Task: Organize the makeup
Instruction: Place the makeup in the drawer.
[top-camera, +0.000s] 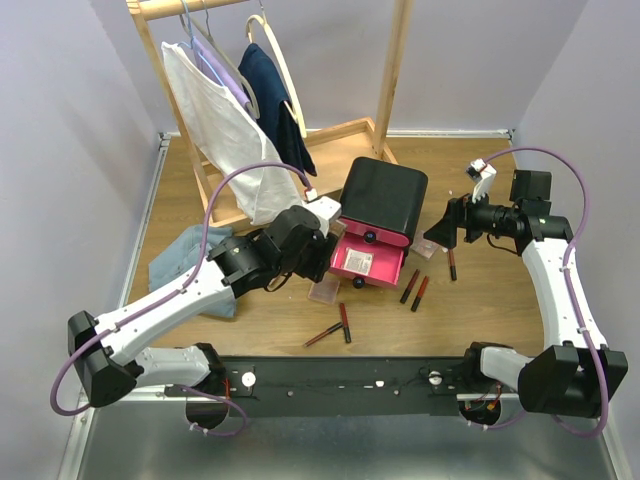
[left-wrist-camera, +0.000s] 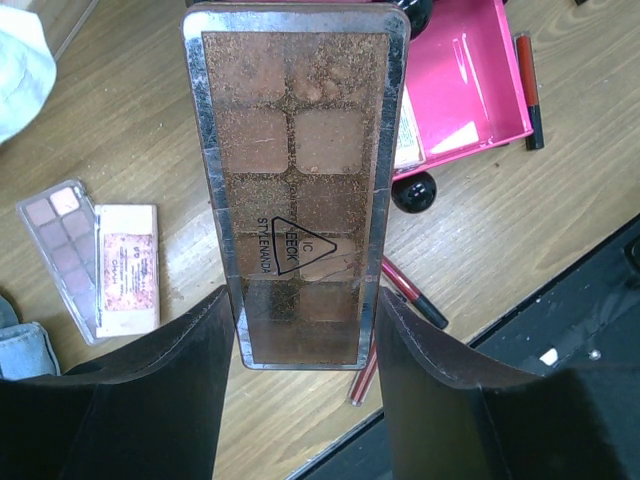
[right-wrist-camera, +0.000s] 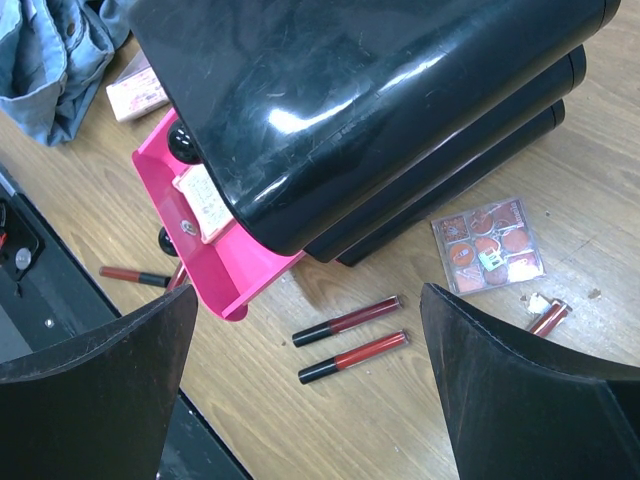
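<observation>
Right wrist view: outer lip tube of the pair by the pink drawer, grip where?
Mid-barrel of the lip tube, from straight above, open right claw turned across its width. It lies flat, long and thin; its twin lies close alongside, so one finger probably must slip into that gap.

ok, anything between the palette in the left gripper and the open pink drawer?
Nothing visible. The left gripper holds the palette just beside the open pink drawer. A small case lies inside, against the wall nearest the palette; the rest is bare.

Bright even light, glare on black box (right-wrist-camera: 380, 100)
</observation>
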